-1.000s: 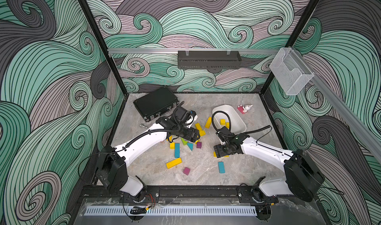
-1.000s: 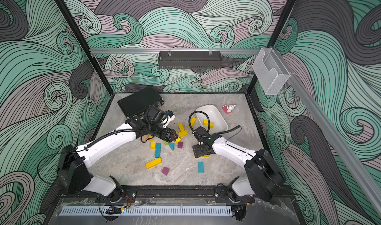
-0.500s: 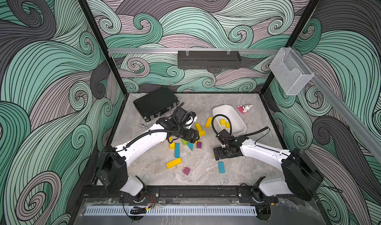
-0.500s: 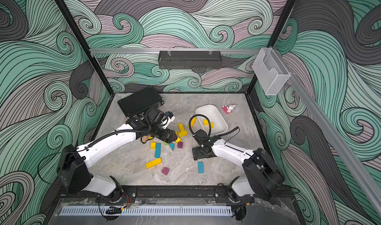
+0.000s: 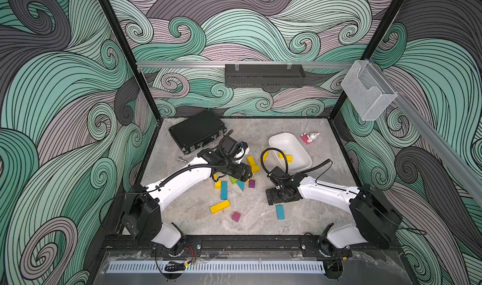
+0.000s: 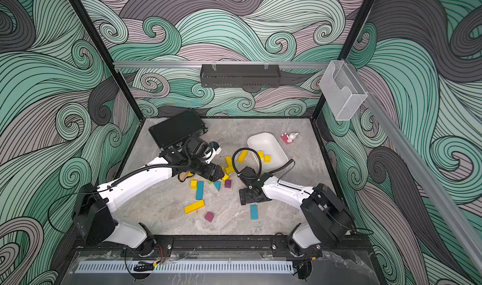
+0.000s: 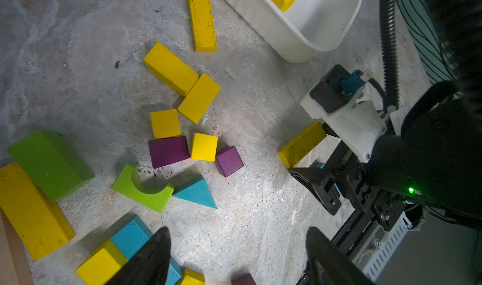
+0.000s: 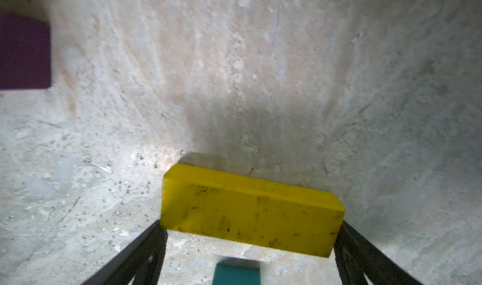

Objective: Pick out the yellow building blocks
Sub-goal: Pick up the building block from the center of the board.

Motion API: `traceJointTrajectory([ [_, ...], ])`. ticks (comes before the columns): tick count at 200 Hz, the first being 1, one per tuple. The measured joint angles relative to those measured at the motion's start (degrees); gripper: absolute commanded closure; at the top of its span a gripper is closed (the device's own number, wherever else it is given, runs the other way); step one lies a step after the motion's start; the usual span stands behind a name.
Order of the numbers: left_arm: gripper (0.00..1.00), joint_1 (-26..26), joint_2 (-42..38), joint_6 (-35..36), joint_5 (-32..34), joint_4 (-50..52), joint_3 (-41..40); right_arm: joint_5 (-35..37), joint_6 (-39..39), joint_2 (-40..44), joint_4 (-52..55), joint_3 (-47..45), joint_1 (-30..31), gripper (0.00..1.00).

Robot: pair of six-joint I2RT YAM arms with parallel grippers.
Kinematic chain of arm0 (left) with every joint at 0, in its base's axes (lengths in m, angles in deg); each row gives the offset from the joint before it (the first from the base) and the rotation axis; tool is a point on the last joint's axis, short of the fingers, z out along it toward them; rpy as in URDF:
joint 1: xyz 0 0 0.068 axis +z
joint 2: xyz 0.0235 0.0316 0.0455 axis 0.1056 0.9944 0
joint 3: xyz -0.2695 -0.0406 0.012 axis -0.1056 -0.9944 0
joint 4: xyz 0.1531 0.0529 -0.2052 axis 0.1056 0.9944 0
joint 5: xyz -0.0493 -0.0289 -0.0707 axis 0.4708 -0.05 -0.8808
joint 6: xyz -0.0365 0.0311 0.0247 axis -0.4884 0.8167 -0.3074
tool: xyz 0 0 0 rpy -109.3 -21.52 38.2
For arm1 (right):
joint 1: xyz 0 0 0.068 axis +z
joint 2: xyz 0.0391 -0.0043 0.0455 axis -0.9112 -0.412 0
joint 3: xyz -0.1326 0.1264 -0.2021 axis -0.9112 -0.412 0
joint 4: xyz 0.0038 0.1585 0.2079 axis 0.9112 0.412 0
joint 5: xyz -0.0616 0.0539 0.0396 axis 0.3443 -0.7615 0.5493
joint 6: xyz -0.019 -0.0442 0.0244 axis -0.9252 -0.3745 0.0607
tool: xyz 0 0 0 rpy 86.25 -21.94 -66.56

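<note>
Several yellow building blocks lie in the middle of the table: a long bar [image 7: 202, 17], two short bars [image 7: 169, 67] [image 7: 199, 97] and two cubes [image 7: 164, 123] [image 7: 204, 146]. One more bar [image 5: 220, 206] lies nearer the front. Other yellow blocks [image 5: 285, 157] rest in the white tray [image 5: 271, 140]. My left gripper [image 7: 234, 244] hovers open over the pile [image 5: 243, 175]. My right gripper [image 8: 250, 226] is open and low, a scuffed yellow bar [image 8: 250, 213] lying on the table between its fingertips, also seen from the left wrist [image 7: 302, 144].
A black case [image 5: 197, 131] lies at the back left and a white and pink figurine [image 5: 309, 137] to the right of the tray. Teal blocks [image 5: 279, 211] [image 5: 223, 189], purple cubes [image 5: 236, 216] [image 7: 229, 161] and green blocks [image 7: 49, 163] [image 7: 142, 189] are mixed among the yellow ones.
The right gripper's jaws have spread wider around the yellow bar, and it has shifted slightly toward the front. The left arm has hardly moved.
</note>
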Motion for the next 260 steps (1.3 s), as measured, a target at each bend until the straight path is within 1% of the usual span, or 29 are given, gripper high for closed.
traceJointTrajectory([
  [39, 0.19, 0.0, -1.01, 0.0, 0.0, -0.09, -0.61, -0.48, 1.6, 1.44, 0.13, 1.07, 3.69, 0.08],
  [74, 0.19, 0.0, -1.11, 0.0, 0.02, -0.22, -0.61, -0.81, 1.29, 2.1, 0.09, 2.27, 5.2, 0.1],
  [110, 0.2, 0.0, -1.11, 0.0, 0.02, -0.2, -0.61, 0.81, -4.9, 1.33, 0.52, 4.42, 5.27, 0.17],
  [141, 0.19, 0.0, -1.22, 0.0, 0.11, -0.22, -0.61, 2.91, -10.6, -1.79, 0.59, 5.35, 5.27, 0.25],
  [169, 0.19, 0.0, -1.46, 0.0, 0.2, -0.26, -0.61, 4.11, -14.05, -5.53, 0.55, 5.62, 5.27, 0.25],
  [189, 0.19, 0.0, -1.46, 0.0, 0.35, -0.17, -0.61, 4.28, -15.32, -7.26, 0.66, 6.23, 5.27, 0.23],
  [208, 0.2, 0.0, -1.49, 0.0, 0.59, -0.04, -0.61, 4.44, -15.96, -8.28, 0.55, 7.32, 5.27, 0.24],
  [260, 0.2, 0.02, -1.49, 0.02, 1.16, 0.07, -0.61, 4.33, -16.55, -9.35, 0.31, 8.24, 5.2, 0.45],
])
